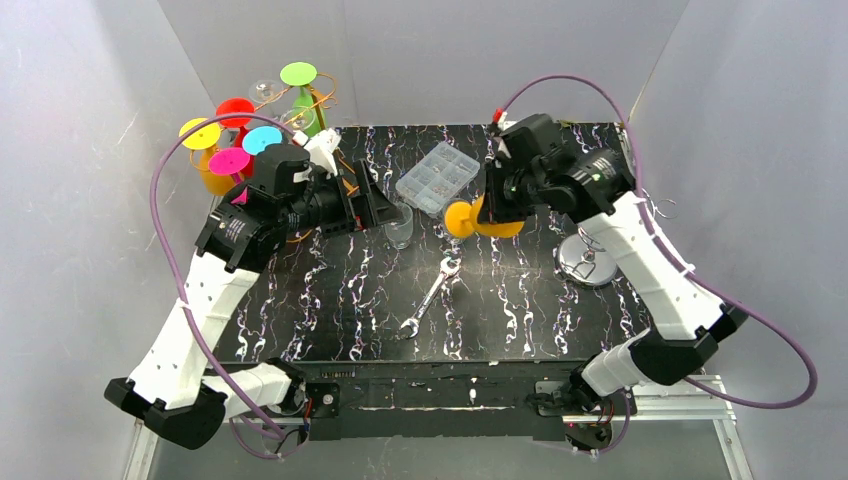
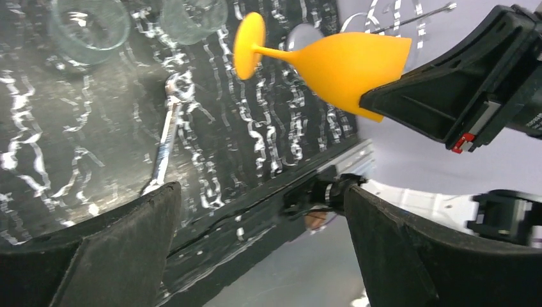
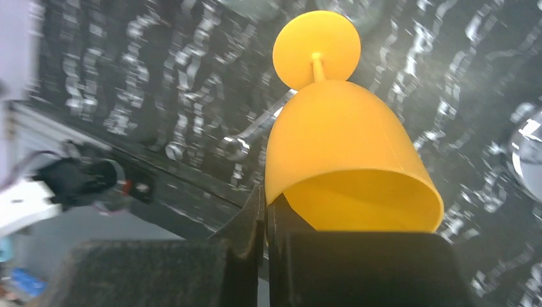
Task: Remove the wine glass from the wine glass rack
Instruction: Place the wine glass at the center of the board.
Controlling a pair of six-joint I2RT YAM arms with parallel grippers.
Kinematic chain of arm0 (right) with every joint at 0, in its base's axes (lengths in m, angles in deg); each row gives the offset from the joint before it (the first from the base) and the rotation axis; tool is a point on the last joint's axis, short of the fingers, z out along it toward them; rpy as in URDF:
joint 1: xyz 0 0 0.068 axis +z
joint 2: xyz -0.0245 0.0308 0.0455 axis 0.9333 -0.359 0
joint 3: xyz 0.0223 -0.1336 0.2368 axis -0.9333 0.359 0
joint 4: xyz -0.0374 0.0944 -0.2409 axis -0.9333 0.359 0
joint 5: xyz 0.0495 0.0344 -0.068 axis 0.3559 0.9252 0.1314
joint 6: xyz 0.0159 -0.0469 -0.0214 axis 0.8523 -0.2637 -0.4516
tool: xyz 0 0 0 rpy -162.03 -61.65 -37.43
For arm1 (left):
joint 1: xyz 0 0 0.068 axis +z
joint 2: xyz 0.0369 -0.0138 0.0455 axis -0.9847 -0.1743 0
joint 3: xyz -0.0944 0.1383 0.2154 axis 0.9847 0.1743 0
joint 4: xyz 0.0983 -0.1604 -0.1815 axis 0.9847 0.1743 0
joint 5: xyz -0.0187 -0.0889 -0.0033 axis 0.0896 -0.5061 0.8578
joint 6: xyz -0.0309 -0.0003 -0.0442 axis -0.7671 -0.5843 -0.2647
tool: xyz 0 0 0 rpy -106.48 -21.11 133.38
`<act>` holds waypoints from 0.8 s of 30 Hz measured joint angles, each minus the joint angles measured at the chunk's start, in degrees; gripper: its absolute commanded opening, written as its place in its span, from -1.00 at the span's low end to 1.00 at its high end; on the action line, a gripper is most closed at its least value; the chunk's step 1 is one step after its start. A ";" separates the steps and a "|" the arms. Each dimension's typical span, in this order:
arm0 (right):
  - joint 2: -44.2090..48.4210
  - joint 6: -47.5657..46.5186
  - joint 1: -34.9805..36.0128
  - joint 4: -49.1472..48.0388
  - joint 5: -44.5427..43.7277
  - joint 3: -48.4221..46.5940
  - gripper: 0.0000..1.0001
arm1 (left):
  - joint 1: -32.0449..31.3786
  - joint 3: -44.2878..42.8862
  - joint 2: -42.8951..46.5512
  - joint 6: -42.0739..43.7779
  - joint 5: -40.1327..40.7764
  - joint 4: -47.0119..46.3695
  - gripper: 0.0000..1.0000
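1. Wine glass, the orange one, is hanging over the middle of the bench, well apart from the wine glass rack in the far left corner. I am judging the lift-off as done and the setting down as what remains.
2. My right fingers are pinching it at the mouth of the bowl, closed tight on the thin wall at one side of the rim.
3. Its long axis is lying sideways across the bench. The open mouth is facing my right wrist, and the stem and round foot are pointing away toward my left arm.
4. My left fingers are standing wide apart and holding nothing, facing the foot of the glass from the left, near it but not touching.
5. A clear tumbler is standing just beside my left fingers, between them and the foot. A compartment box is lying behind the glass, a wrench is lying on the nearer side, and a round metal piece is sitting under my right forearm.
6. To stand the glass up, I am expecting to turn my right wrist until the foot points down and to pick bare bench clear of the tumbler and wrench. With so thin a pinch on the rim, the glass may be swinging as it turns.
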 measured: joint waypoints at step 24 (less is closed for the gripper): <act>-27.34 -11.56 -12.35 6.99 -10.62 -11.28 -0.97 | -0.79 0.15 1.95 9.16 5.11 6.56 0.97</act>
